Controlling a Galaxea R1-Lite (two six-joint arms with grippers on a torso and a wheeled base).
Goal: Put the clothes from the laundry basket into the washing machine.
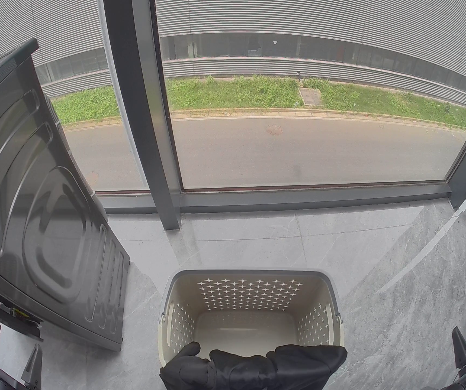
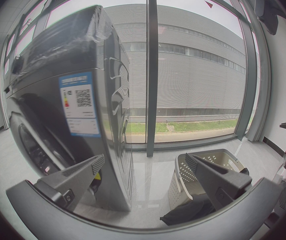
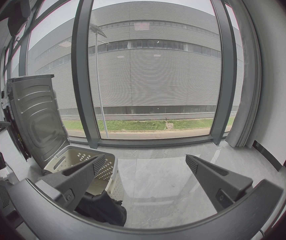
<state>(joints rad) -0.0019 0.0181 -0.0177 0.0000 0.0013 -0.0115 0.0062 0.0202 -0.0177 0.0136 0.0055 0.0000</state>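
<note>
Left gripper point(image 2: 144, 157): low on the left side of the laundry basket point(image 1: 249, 273), fingers spread wide, nothing between them. Right gripper point(image 3: 145, 157): low on the basket's right side, well apart from it, likewise spread wide and empty.

Black garment point(image 1: 265, 366): draped over the basket's near rim, part hanging inside, part spilling over the outside. Bunched and rumpled, with one rounded fold at its left end. The basket floor beyond it, as far as it shows, is bare.

Handling, by judgement: soft, limp and light, with no stiffness to push against. It will sag and trail when lifted, and a loose end could snag on the rim. Best hold looks like the thick bunched middle sitting on top of the rim, where a pinch gathers several layers. A single-layer edge would likely slip free.

Washing machine point(image 1: 43, 218): stands just to the left of the basket, its dark ribbed side panel turned toward it. Its front faces away from the basket, so the garment must go around that corner. Cannot tell whether the door is open.

Beyond the basket: pale stone floor point(image 1: 276, 239), then a tall window point(image 1: 298, 82).
</note>
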